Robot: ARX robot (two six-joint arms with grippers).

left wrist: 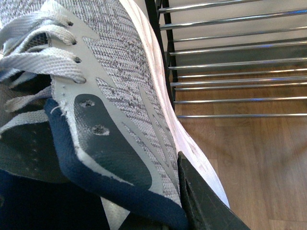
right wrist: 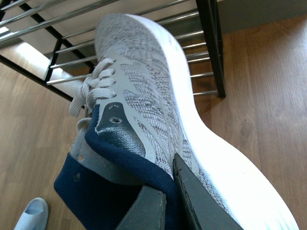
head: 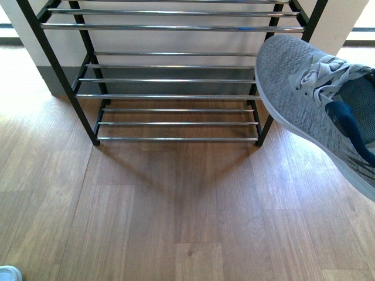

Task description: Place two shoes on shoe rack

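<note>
Two grey knit sneakers hung in my grasp, one in each end effector, both off the floor. My right end effector [right wrist: 165, 177] was clenched on the navy collar of the right sneaker [right wrist: 144, 86], one finger inside the opening and one pressed against the outer wall. My left end effector [left wrist: 170, 201] gripped the left sneaker [left wrist: 120, 72] in the same place. There only the outer finger showed, flat against the knit beside the white sole; the inner one was hidden by the lining.

From the front camera only the right sneaker appeared, tilted with its toe raised toward the shoe rack [head: 176, 27] and overlapping the rack's right front post. The left sneaker sat just beside the rack's left post in the left wrist camera.

Below lay the wooden floor [head: 176, 205], and on it, far to the left, a pale blue slide [right wrist: 32, 213], only partly in view.

Beyond stood the rack, black-framed, with tiers of chrome bars. Neither sneaker rested on it.
</note>
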